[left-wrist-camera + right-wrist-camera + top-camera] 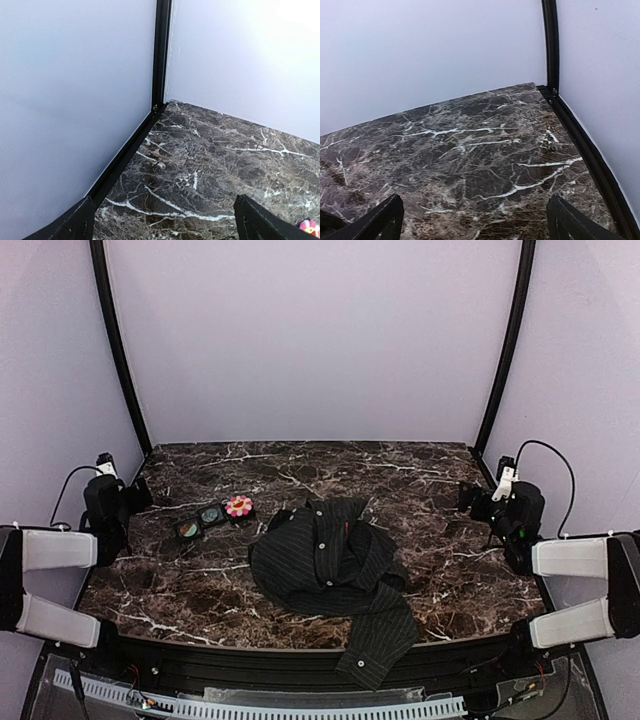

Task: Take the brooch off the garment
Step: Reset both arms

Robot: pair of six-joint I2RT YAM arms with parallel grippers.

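Seeing the brooch [238, 506] off the dark striped shirt [330, 560], we tag it as lying on the rightmost of three small black trays [199, 523], just left of the shirt. We mark the shirt crumpled mid marble table [420, 470], with one sleeve over the near edge. The left gripper [140, 496] has its fingers spread wide with nothing between them, near the trays by the left wall. The right gripper [468, 498] is also spread wide and empty, by the right wall, well apart from the shirt.
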